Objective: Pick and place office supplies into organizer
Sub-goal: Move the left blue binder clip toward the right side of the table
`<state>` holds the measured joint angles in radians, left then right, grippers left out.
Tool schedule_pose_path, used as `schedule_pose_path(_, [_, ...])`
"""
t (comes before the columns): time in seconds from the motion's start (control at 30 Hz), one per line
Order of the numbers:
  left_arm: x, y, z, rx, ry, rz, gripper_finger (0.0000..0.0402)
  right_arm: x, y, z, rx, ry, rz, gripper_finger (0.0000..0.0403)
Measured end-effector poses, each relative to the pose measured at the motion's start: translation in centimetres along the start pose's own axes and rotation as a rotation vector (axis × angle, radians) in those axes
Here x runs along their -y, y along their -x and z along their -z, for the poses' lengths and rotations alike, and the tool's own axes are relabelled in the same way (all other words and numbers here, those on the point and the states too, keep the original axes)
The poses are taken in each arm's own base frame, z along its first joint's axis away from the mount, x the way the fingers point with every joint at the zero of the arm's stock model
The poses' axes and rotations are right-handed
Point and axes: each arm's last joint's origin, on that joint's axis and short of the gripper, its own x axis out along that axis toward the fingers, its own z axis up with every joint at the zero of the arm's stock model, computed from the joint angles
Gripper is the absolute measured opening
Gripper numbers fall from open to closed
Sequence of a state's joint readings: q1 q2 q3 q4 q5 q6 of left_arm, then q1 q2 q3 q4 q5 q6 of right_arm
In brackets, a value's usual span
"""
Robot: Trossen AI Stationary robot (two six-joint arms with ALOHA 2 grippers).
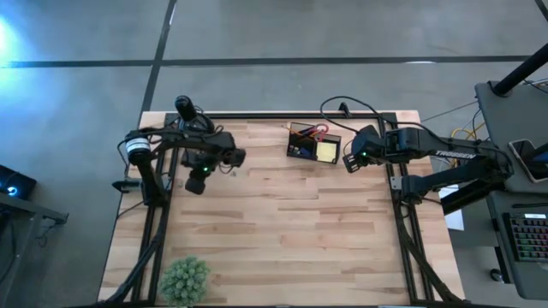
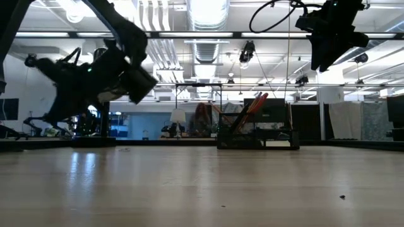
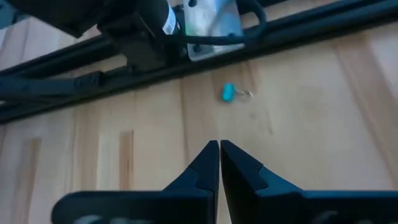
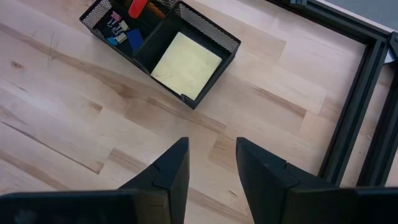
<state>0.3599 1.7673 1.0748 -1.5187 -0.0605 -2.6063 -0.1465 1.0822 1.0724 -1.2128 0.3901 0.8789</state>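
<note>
The black mesh organizer (image 1: 313,144) stands at the table's far middle, also seen in the right wrist view (image 4: 205,30). A yellow sticky-note pad (image 4: 186,57) lies flat in one compartment. Small blue clips (image 4: 129,38) and a red item (image 4: 138,6) sit in another. In the low view, red and orange pieces (image 2: 251,108) stick up out of it. A tiny teal piece (image 3: 228,93) lies on the wood near the far left rail. My left gripper (image 3: 219,149) hangs above the table short of it, shut and holding nothing. My right gripper (image 4: 211,163) hovers open beside the organizer's right end.
A small green plant (image 1: 184,280) stands at the near left corner. A black object with an upright knob (image 1: 182,107) sits at the far left corner. Black frame rails (image 1: 398,197) run along the table's edges. Bare wood fills the middle and near part.
</note>
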Motion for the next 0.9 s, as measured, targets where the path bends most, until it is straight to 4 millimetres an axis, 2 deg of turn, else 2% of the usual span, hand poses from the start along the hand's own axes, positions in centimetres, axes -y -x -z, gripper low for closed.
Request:
schedule_pose_path(0.23, [-0.8,-3.6,-0.8,0.052,0.025,-0.035,0.0001,0.0,0.0,0.0,0.0,0.0,0.0,0.0123])
schedule_pose_path(0.47, [-0.8,-6.9,-0.8,0.053,0.056,0.017,0.0001,0.0,0.0,0.0,0.0,0.0,0.0,0.0123])
schedule_pose_path(0.7, [-0.6,-8.3,-1.4,0.13,0.088,0.065,0.0001,0.0,0.0,0.0,0.0,0.0,0.0,0.0123])
schedule_pose_path(0.9, [-0.2,-9.3,-1.2,0.09,0.103,0.105,0.0001,0.0,0.0,0.0,0.0,0.0,0.0,0.0123])
